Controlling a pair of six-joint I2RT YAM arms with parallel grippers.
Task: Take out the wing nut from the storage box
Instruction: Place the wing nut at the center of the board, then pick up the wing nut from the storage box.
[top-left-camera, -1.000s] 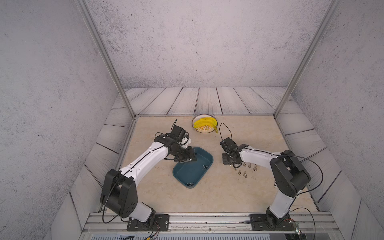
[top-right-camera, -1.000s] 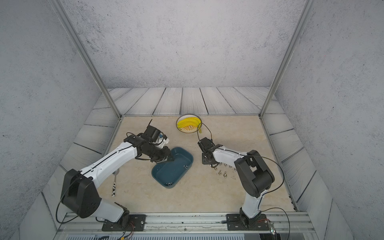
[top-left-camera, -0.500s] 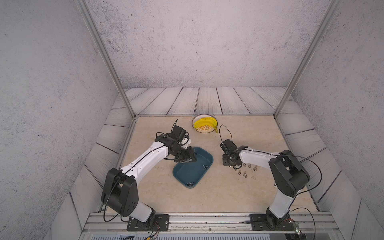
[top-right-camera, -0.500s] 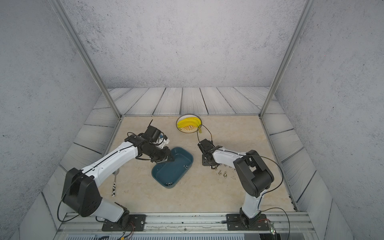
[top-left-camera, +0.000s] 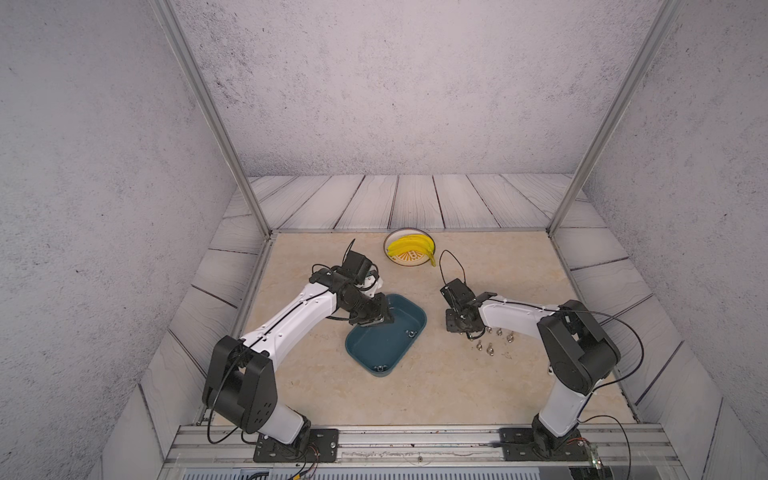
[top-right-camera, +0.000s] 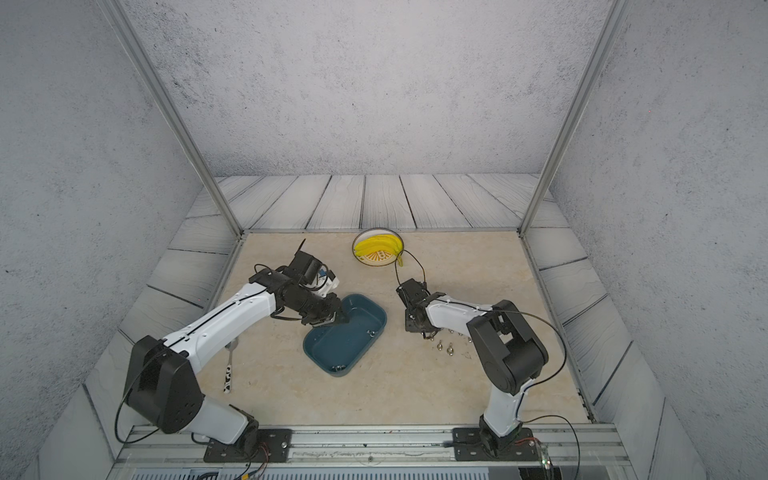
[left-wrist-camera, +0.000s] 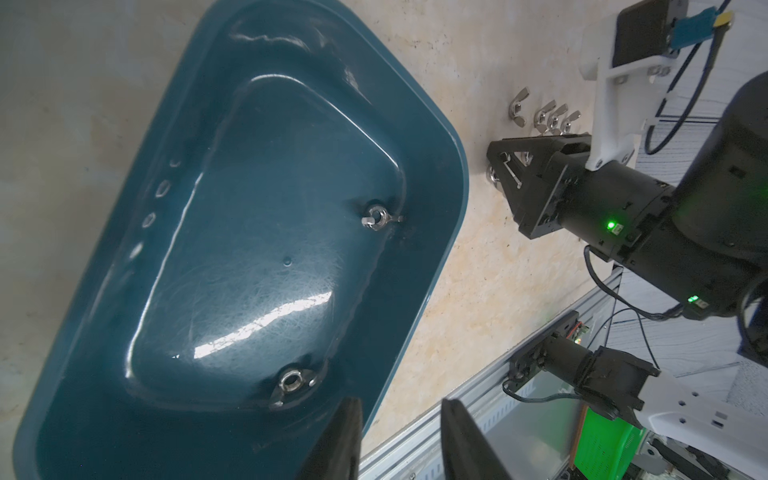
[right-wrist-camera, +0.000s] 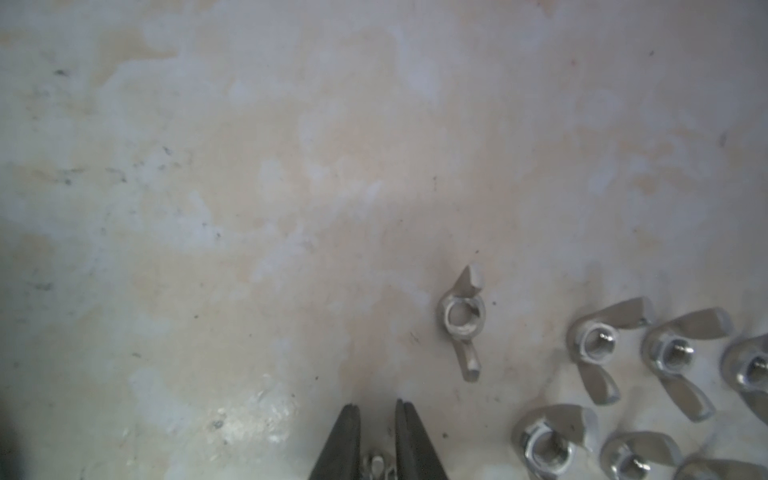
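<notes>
- In both top views the storage box (top-left-camera: 374, 347) (top-right-camera: 332, 347) lies on the surface (top-left-camera: 415, 395) between the two arms. One wing nut (top-left-camera: 410, 332) sits inside it by the wall facing the right arm. A second wing nut (top-left-camera: 380, 367) sits at the end nearest the rail.
- Also in a top view, the left end effector (top-left-camera: 384, 319) is at the box's far rim. The right end effector (top-left-camera: 467, 330) is low over the surface, apart from the box and just beside a cluster of loose wing nuts (top-left-camera: 490, 345).
- In the left wrist view both wing nuts show on the box floor (left-wrist-camera: 249, 270): one wing nut (left-wrist-camera: 376, 218) and the second wing nut (left-wrist-camera: 293, 382). The left end effector (left-wrist-camera: 400, 415) hangs above the rim with a gap showing. It does not pinch the rim.
- In the right wrist view the right end effector (right-wrist-camera: 376, 409) has its jaws nearly together, with a small wing nut (right-wrist-camera: 377, 465) between them. I cannot tell whether it is gripped or let go. The loose wing nuts (right-wrist-camera: 602, 340) lie on the bare surface alongside.
- Judged from this, most nuts are out of the box. One is being set down by the cluster, and two in the box are left to fetch.
</notes>
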